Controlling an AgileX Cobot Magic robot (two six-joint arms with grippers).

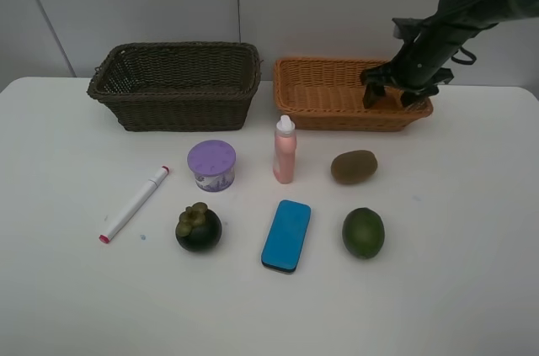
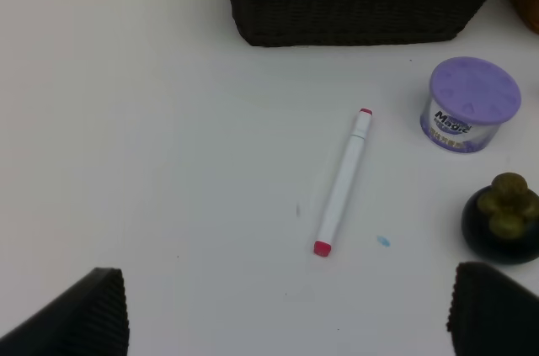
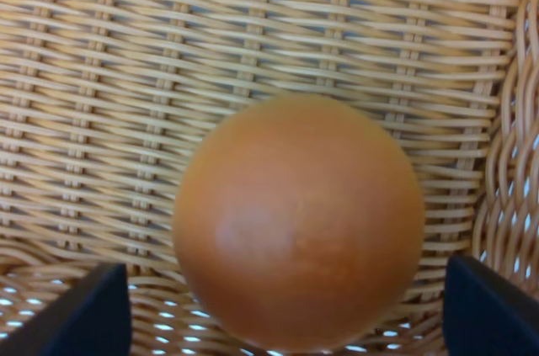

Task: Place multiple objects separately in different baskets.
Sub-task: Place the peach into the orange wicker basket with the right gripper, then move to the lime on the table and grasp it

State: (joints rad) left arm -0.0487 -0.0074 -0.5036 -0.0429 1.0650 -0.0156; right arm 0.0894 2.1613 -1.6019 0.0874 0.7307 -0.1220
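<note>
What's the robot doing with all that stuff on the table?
The robot is sorting things into baskets. Its right gripper is open over the orange basket, and an orange-red fruit lies inside, right under it. The left gripper hangs open above the table near the white marker, holding nothing. No item shows in the dark basket.

1. Orange-red fruit (image 3: 299,221) under my right pincer (image 3: 286,322): smooth skin, soft sheen.
2. Light basket (image 3: 253,28) beneath it: woven wicker, ribbed, faint gloss.
3. Table (image 2: 168,162) below my left pincer (image 2: 286,318): smooth, matt.
</note>
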